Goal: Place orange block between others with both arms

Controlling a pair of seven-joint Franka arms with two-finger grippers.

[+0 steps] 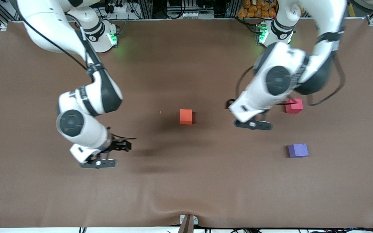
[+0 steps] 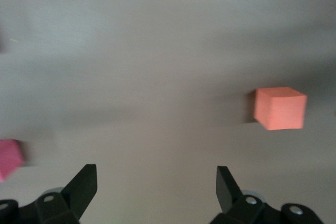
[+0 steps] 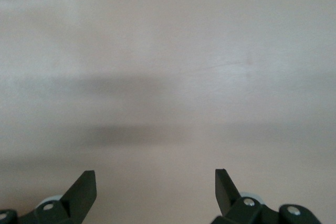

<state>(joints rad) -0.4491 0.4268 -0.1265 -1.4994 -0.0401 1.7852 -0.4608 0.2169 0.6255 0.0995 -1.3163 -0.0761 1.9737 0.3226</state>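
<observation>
The orange block sits alone near the middle of the brown desk, flat on one face, touching nothing. It is a cube, so it has no long axis to line up with; its faces look roughly square to the desk's edges. The two others lie well apart from it toward the left arm's end of the desk: the pinkish-red block farther from the front camera, the purple block nearer to it, with a clear gap of bare cloth between them where the orange one is meant to go.

The left gripper hangs over the desk between the orange block and the pinkish-red one, its jaws spread wide and holding nothing. In the left wrist view the orange block lies ahead of the jaws and off toward one fingertip, not centred between them, while the pinkish-red block shows at the edge of that picture. The right gripper hovers over bare cloth toward the right arm's end of the desk, jaws also wide and empty; its wrist view shows only cloth.

I judge the left gripper the closer of the two to the orange block, so the pick turns on sliding it sideways until the cube sits between its jaws.

I can read no brand, label or writing on the blocks or the desk.
</observation>
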